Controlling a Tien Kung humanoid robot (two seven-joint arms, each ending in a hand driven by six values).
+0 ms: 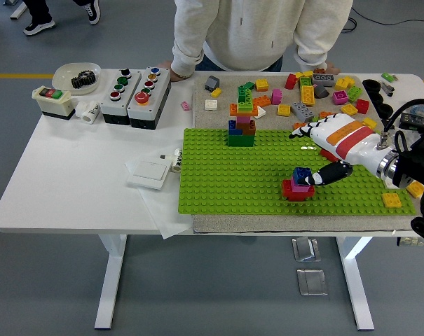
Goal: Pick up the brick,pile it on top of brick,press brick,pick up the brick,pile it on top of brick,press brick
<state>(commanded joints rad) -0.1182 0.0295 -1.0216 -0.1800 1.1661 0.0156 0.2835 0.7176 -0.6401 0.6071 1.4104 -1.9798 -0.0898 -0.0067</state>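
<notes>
Your right hand (329, 150) rests a thumb on the blue brick (301, 176), fingers relaxed, gripping nothing, near the baseplate's (219, 182) front edge.

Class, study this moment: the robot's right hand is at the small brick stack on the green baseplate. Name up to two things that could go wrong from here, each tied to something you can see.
1. The right hand meets the small stack from the side with only a fingertip on the blue brick, so a press may push it askew rather than seat it.
2. The arm crosses the green baseplate close to loose bricks behind it; withdrawing could scatter them.
</notes>
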